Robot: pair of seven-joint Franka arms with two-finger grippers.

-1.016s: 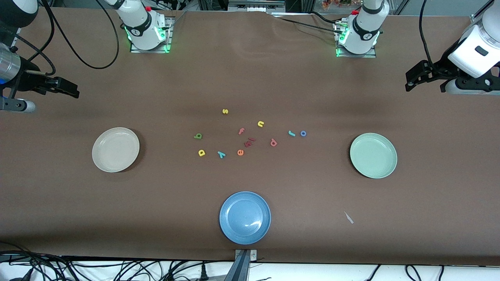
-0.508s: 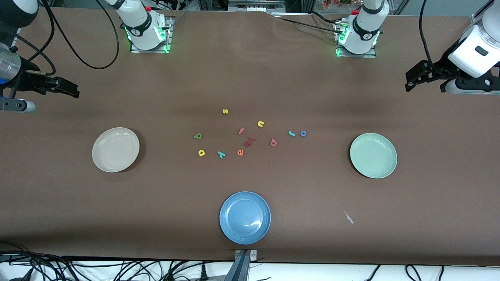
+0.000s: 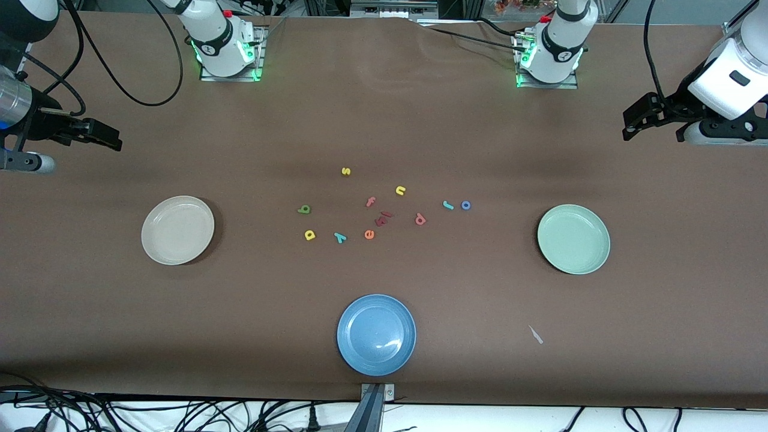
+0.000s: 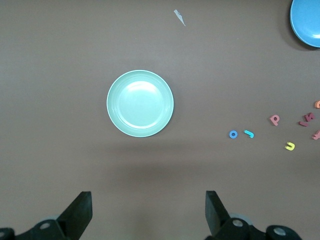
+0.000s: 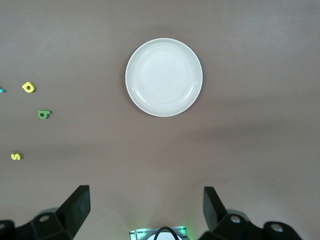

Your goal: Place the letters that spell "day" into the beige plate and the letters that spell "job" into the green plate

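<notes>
Brown table (image 3: 384, 120) looks unchanged to us from a second ago; both arms wait, left gripper (image 4: 147, 212) and right gripper (image 5: 145, 210) spread wide, empty, over bare table at their ends. Our wrist views show those fingers; the green plate (image 3: 573, 239) and beige plate (image 3: 177, 230) hold nothing; letters d (image 3: 309, 234), a (image 3: 305, 209), y (image 3: 340, 237), j (image 3: 448, 205), o (image 3: 465, 205), b (image 3: 420, 219) lie midway between; the blue plate (image 3: 376, 334) sits nearest the camera.

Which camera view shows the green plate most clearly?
The left wrist view: the green plate lies whole, central and empty. The front view shows the plate smaller, toward the left arm's end. The right wrist view does not show it.
</notes>
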